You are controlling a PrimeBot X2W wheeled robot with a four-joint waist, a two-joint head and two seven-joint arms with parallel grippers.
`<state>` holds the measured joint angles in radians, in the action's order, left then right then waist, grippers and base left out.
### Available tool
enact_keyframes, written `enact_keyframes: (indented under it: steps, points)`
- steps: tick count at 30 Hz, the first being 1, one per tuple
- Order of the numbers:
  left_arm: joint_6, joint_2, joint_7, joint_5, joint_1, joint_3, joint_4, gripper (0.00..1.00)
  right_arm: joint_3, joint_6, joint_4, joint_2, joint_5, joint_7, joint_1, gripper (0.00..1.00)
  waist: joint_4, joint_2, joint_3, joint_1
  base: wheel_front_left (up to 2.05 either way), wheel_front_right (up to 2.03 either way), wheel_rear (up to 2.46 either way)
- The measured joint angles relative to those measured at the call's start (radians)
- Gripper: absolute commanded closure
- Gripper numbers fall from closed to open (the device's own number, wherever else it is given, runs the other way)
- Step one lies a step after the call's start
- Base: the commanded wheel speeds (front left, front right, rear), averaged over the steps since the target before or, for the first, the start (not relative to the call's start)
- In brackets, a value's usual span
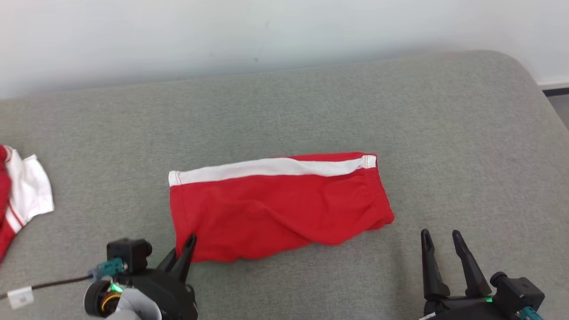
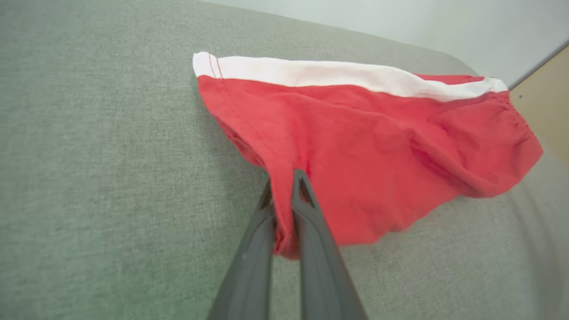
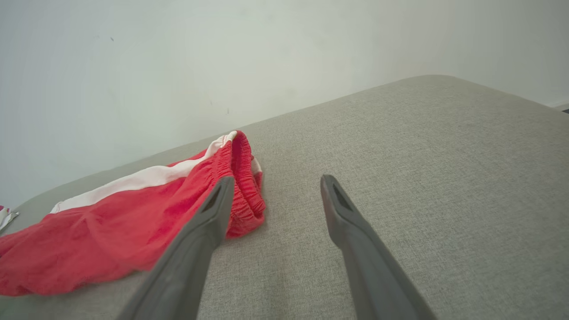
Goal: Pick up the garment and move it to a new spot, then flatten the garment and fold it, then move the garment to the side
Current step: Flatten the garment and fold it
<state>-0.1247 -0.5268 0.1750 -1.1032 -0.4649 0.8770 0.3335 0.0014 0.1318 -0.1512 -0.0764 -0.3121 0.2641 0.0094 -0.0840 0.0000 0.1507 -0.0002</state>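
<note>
The garment [image 1: 275, 209] is a pair of red shorts with a white side stripe, folded flat in the middle of the grey cushion. In the left wrist view the garment [image 2: 378, 146] has its near left corner pinched between the two dark fingers. My left gripper [image 1: 189, 246] is shut on that corner, also seen as the left gripper [image 2: 284, 186] with red cloth bunched between the fingers. My right gripper [image 1: 440, 240] stands open over bare cushion, to the right of the garment's waistband end [image 3: 240, 178]; the right gripper [image 3: 275, 184] holds nothing.
A second red and white piece of clothing [image 1: 20, 195] lies at the cushion's far left edge. The grey cushion [image 1: 466, 133] runs back to a pale wall and rounds off at the far right, where floor [image 1: 560, 106] shows.
</note>
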Motion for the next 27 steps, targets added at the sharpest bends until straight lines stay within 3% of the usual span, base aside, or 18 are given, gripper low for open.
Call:
enact_keyframes:
  steps: [3,5,11,15,19,22,27]
  points:
    - [-0.018,-0.016,0.017,0.031,0.013,0.014,-0.007,1.0,0.002,0.0,-0.007,-0.005,0.006,0.0,0.007,0.0,0.015,0.0,-0.005,0.0,0.0,0.0,0.0]
    - [-0.018,-0.013,0.03,0.03,0.016,0.005,-0.007,0.0,0.004,0.0,-0.01,-0.006,0.008,0.0,0.007,0.0,0.018,0.0,-0.007,0.0001,0.0,0.0,0.0]
    - [-0.065,-0.001,0.085,0.148,0.027,-0.046,0.012,0.0,0.011,0.0,-0.017,-0.019,0.014,0.0,0.005,0.0,0.023,0.0,-0.027,0.0002,0.0,0.0,0.0]
    - [-0.107,0.039,0.088,0.312,0.094,-0.215,-0.057,0.0,0.005,0.0,-0.015,-0.024,0.015,0.0,0.005,0.0,0.028,0.0,-0.033,0.0002,0.0,0.0,0.0]
    - [-0.139,0.115,0.088,0.485,0.241,-0.411,-0.154,0.0,0.001,0.0,-0.015,-0.022,0.015,0.0,0.007,0.0,0.033,0.0,-0.036,0.0001,0.0,0.0,0.0]
    - [-0.124,0.168,0.088,0.62,0.337,-0.504,-0.202,0.0,-0.004,0.0,-0.016,-0.022,0.017,0.0,0.01,0.0,0.039,0.0,-0.037,0.0001,0.0,0.0,0.0]
    - [-0.059,0.255,0.088,0.773,0.44,-0.64,-0.247,0.0,-0.016,0.0,-0.021,-0.018,0.02,0.0,0.012,0.0,0.056,0.0,-0.04,0.0001,0.0,0.0,0.0]
